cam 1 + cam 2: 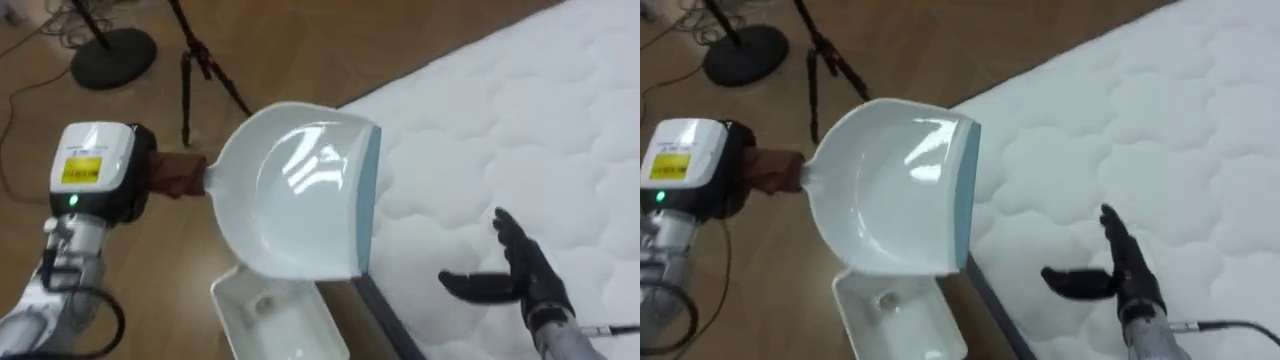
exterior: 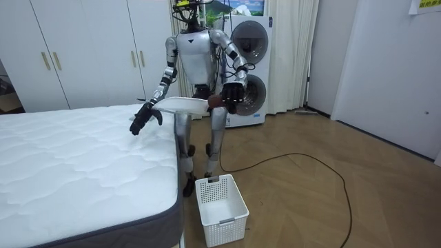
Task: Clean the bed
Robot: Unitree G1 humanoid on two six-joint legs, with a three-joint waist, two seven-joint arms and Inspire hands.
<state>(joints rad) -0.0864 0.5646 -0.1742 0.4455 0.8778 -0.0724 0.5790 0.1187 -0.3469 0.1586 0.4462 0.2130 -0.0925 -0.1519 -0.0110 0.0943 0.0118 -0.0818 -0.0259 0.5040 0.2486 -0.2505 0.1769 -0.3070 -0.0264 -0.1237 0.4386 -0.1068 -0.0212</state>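
The left hand (image 1: 140,178) is grasping the brown handle of the dustpan (image 1: 300,190), whose scoop is hanging just beyond those fingers, over the basket (image 1: 275,320) on the floor. The right hand (image 1: 520,275) is hovering above the bed (image 1: 520,120) with its fingers released. The mattress around those fingers is showing no litter and the pan is looking empty, so the cleaning is likely nearly done.

A white quilted mattress (image 1: 520,130) lies on a dark bed base (image 1: 385,315), and its corner reaches toward the wooden parquet floor (image 1: 290,50). On the floor, just beside that corner, stands a white slatted plastic basket (image 2: 224,219), upright and open at the top. Farther off on the floor stand a round black stand base (image 1: 113,57) and a black tripod (image 1: 200,65), near each other.
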